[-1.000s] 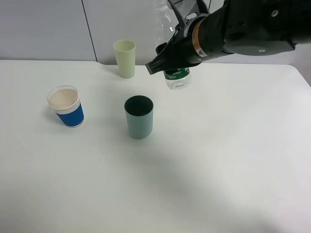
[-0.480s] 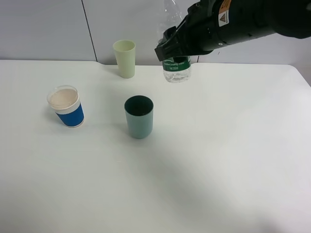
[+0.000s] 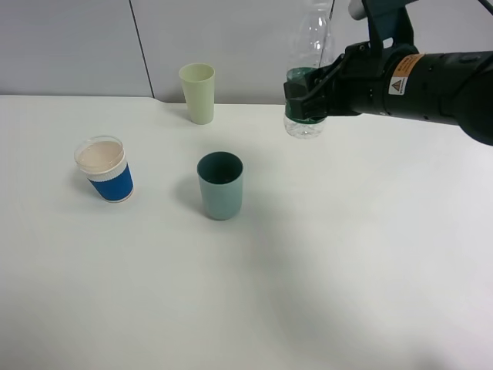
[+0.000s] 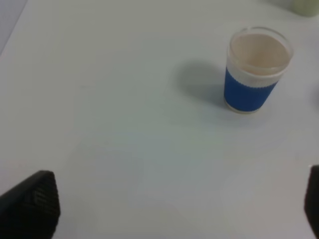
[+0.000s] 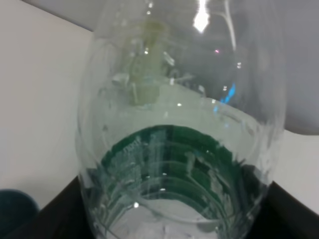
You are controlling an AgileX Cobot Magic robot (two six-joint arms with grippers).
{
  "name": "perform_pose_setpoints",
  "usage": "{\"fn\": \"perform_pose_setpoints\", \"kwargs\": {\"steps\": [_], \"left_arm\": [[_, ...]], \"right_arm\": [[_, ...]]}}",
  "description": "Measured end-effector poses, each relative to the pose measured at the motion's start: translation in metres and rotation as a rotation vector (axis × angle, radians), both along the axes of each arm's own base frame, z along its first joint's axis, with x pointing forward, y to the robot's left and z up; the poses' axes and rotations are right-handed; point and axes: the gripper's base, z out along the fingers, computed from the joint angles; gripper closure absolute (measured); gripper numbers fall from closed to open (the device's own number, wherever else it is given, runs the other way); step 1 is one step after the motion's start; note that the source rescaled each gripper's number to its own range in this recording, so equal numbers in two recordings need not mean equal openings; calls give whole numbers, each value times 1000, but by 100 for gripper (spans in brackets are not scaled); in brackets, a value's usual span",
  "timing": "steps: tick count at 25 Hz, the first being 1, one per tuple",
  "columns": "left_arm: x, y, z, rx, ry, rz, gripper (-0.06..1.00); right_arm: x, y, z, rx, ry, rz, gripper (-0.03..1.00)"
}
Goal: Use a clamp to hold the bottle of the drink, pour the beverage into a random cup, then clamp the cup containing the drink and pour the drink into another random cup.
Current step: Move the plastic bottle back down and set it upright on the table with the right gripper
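Bottle midsection hidden | right clamp clenched around it | left gripper spread, fingertips cropped

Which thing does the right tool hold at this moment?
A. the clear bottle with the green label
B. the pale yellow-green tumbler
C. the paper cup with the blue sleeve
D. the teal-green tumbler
A: the right tool is shut on the bottle at its green label, while the teal-green tumbler, the pale yellow-green tumbler and the blue-sleeved cup stand untouched on the table.
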Motion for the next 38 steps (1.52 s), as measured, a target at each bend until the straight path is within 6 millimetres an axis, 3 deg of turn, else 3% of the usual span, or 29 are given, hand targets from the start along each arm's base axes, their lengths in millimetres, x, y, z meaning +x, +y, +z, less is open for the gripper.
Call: {"fn": "perform_pose_setpoints", "kwargs": {"steps": [8,19,25,38], "left_arm": [[0,0,0,0,0,0,-6],[0,0,0,0,0,0,-6],[0,0,0,0,0,0,-6],[0,0,0,0,0,0,-6]], "right_arm": [[17,4,-24,17,-28,4,97],[46,4,-79,30,-79,-144,97],[52,4,-108,28,-90,-173,97],[59,1,-146,24,-135,-210,97]]}}
